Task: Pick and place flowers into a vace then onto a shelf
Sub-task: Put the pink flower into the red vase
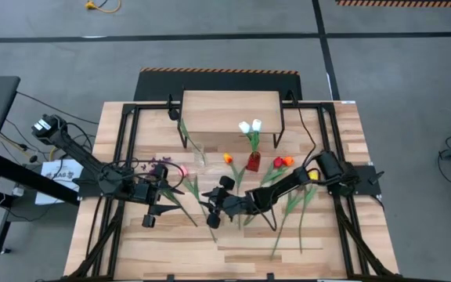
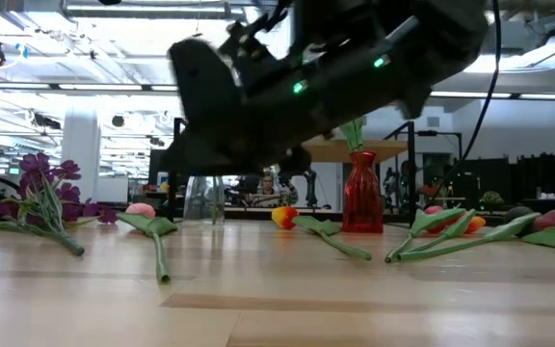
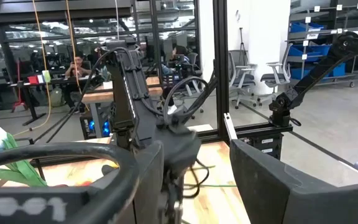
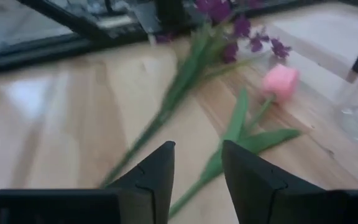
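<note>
Tulips lie loose on the tabletop. A pink tulip (image 4: pixel 279 81) has its green stem (image 4: pixel 222 155) running on the wood toward my right gripper (image 4: pixel 197 168). That gripper is partly closed, low over the table's middle (image 1: pixel 212 211), with its fingertips on either side of the stem's line and clear of it. A purple sprig (image 4: pixel 229 25) lies beside it. A red vase (image 1: pixel 254 162) holds white tulips (image 1: pixel 250 127) and stands in front of the shelf (image 1: pixel 229 110). My left gripper (image 1: pixel 151 200) waits open at the left, holding nothing.
A clear glass vase (image 2: pixel 205 198) stands near the shelf's left leg. An orange tulip (image 1: pixel 228 158), red and orange tulips (image 1: pixel 282 162) and a yellow one (image 1: pixel 313 174) lie to the right. Black frame rails (image 1: pixel 120 149) border the table. Bare wood lies toward the near edge (image 1: pixel 225 258).
</note>
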Robot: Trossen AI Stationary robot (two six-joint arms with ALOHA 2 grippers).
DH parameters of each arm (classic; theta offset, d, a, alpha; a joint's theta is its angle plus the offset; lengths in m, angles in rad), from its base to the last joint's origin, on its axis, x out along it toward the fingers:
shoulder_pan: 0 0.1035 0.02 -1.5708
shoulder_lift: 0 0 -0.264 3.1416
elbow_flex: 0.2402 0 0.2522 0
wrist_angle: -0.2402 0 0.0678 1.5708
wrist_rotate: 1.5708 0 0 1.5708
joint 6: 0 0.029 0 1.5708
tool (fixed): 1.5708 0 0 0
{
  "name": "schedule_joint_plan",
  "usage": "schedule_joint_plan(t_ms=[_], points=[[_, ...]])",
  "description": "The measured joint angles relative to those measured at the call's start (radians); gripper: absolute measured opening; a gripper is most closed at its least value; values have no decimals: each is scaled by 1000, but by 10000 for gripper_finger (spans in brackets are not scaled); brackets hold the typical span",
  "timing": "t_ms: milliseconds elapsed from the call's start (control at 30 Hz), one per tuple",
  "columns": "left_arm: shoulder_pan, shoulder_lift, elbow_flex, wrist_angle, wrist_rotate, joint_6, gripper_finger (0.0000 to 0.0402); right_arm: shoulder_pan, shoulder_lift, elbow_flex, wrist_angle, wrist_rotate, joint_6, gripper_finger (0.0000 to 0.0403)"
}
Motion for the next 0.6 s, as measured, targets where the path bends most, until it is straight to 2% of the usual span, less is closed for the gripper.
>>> schedule_joint_plan(t_ms=[400, 600], points=[[0, 0, 0, 0, -1, 0, 174, -28, 112, 231, -287, -23, 0, 129], [0, 0, 0, 0, -1, 0, 174, -29, 108, 239, -310, -23, -8, 129]])
